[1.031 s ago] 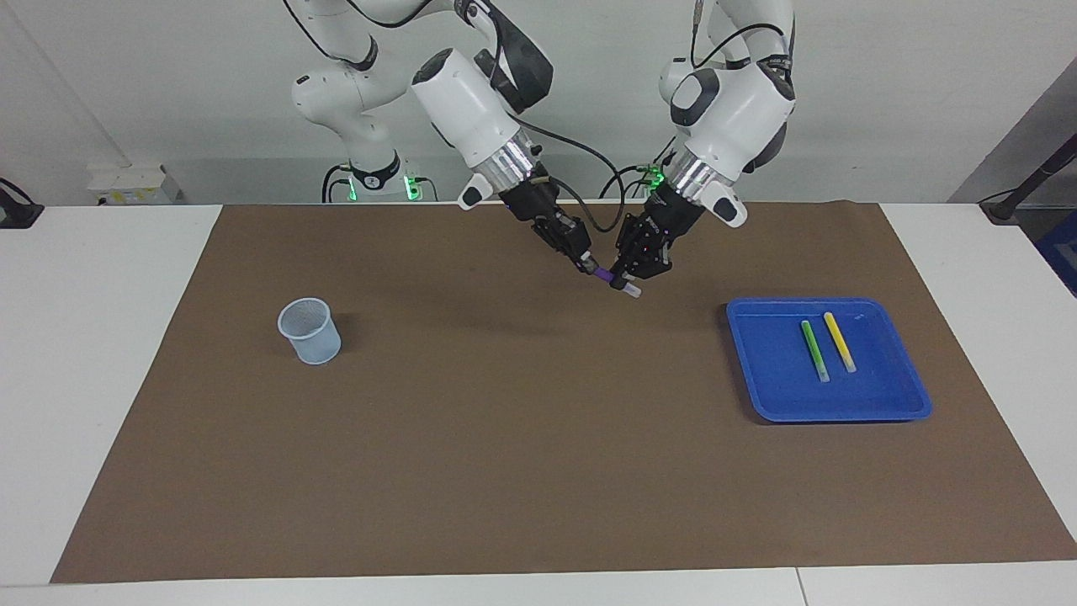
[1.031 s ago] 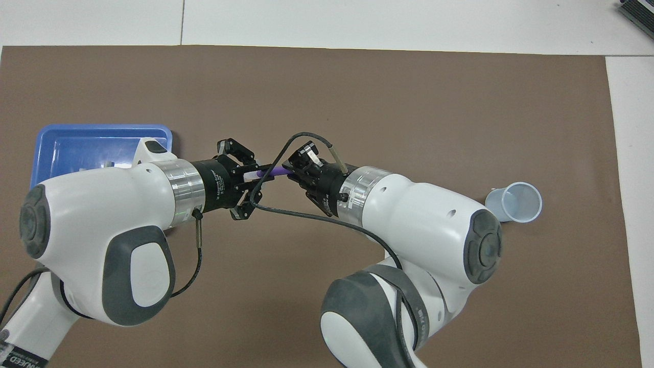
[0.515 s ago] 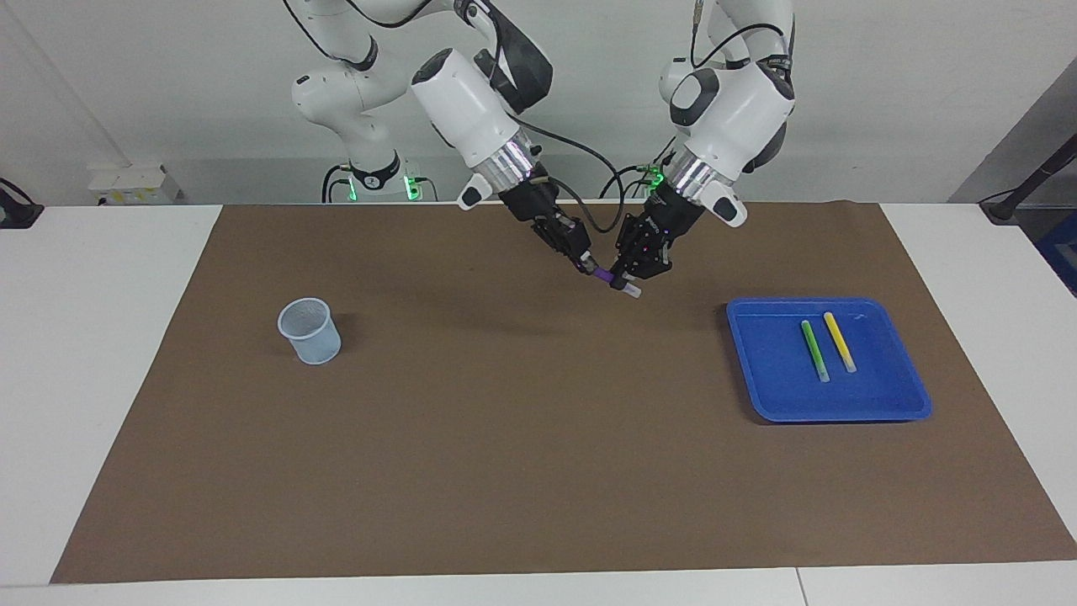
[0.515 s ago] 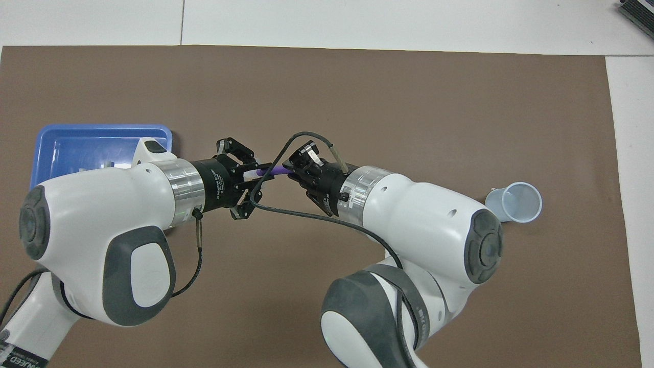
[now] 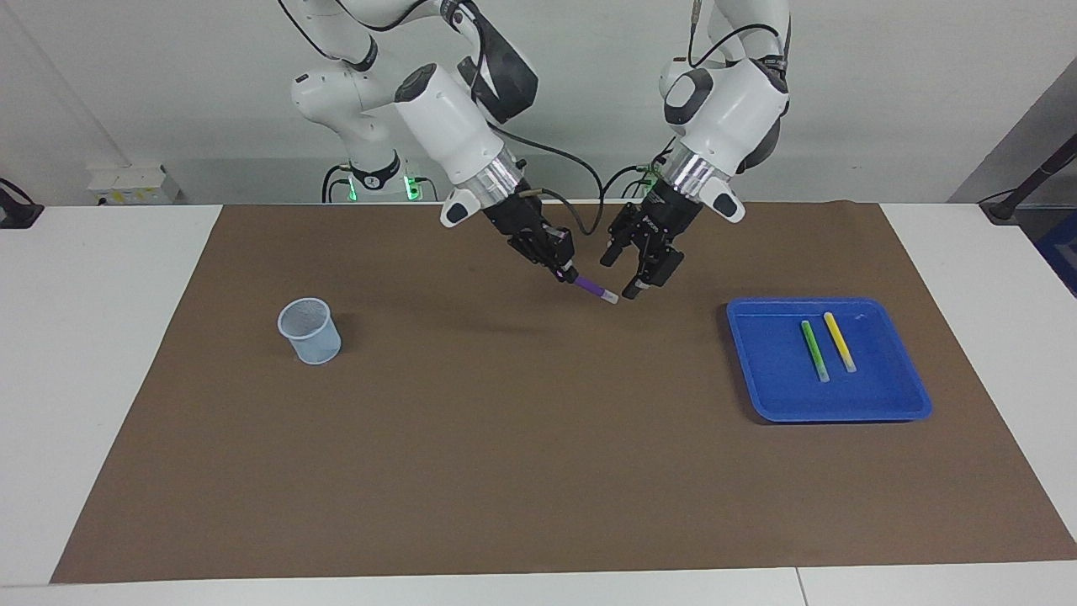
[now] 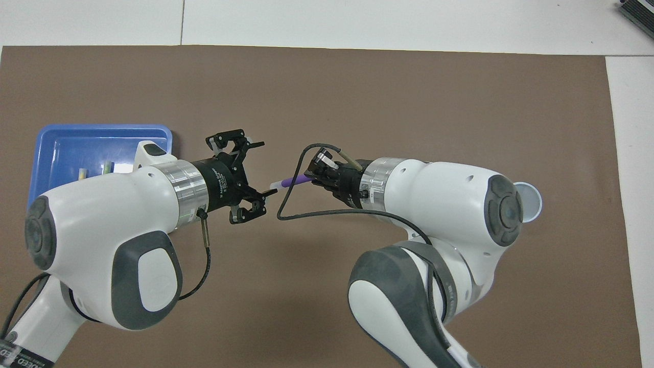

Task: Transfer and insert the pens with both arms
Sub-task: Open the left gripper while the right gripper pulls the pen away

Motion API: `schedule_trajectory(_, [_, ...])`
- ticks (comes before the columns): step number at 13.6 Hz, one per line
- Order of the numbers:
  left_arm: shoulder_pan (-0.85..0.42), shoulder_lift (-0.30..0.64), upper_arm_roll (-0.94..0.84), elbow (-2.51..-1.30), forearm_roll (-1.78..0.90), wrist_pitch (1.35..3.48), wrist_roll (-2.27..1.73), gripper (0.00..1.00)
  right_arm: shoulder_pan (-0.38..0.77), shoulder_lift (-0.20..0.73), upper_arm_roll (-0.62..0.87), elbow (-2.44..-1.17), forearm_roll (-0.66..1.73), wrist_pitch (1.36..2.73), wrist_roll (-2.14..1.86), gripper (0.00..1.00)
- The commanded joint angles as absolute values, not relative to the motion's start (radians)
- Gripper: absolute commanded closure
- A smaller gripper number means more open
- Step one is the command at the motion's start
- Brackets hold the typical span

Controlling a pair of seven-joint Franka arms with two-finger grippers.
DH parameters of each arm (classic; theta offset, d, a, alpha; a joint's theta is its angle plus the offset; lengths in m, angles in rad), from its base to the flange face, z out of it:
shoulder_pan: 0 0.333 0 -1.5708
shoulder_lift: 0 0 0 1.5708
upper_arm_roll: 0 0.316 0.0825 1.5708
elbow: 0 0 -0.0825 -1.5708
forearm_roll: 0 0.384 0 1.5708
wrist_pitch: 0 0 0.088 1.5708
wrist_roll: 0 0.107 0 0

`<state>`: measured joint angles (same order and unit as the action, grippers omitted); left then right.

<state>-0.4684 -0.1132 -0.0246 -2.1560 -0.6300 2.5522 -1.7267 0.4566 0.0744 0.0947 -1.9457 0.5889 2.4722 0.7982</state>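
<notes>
The slim purple marker pen (image 5: 594, 288), pale cap outward, is pinched in the right pincer (image 5: 562, 270) above the brown mat (image 5: 505, 438) on the surface. The left pincer (image 5: 623, 276) hangs beside it, spread wide and empty. Green pen (image 5: 814, 349) and yellow pen (image 5: 839, 341) lie in the blue plastic tray (image 5: 892, 404).

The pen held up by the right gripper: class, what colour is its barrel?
Purple, with a pale whitish cap; the pen in the right gripper shows best in the facing view.

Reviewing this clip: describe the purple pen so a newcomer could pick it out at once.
Over the middle of the brown mat, toward the robots' edge, the two black grippers face each other. The right gripper holds the slim purple pen in the air, whitish cap toward the open left gripper. The green and yellow pens lie in the blue tray.
</notes>
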Motion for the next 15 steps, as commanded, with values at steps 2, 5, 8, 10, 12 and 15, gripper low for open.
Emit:
schedule_trajectory(2, [-0.447, -0.196, -0.011, -2.275, -0.644, 2.559, -1.497, 0.08, 0.388, 0.029, 0.097, -1.951, 0.495, 2.262, 0.597, 1.00])
schedule_trajectory(5, [-0.330, -0.222, -0.011, -2.289, -0.644, 2.406, -1.205, 0.10, 0.315, -0.026, 0.098, -1.950, 0.298, 2.027, 0.366, 1.00])
schedule_trajectory(8, [-0.163, -0.245, -0.008, -2.289, -0.621, 2.191, -0.746, 0.10, 0.221, -0.064, 0.097, -1.945, 0.186, 1.870, 0.096, 1.00])
schedule_trajectory(10, [-0.080, -0.250, -0.008, -2.287, -0.470, 2.111, -0.535, 0.09, 0.201, -0.086, 0.097, -1.944, 0.042, 1.812, -0.082, 1.00])
schedule_trajectory(12, [-0.051, -0.250, -0.008, -2.286, -0.370, 2.088, -0.415, 0.08, 0.178, -0.087, 0.098, -1.947, -0.065, 1.810, -0.255, 1.00])
schedule_trajectory(15, [0.021, -0.233, -0.008, -2.286, -0.243, 2.083, -0.151, 0.08, 0.094, -0.089, 0.098, -1.954, -0.152, 1.897, -0.623, 1.00])
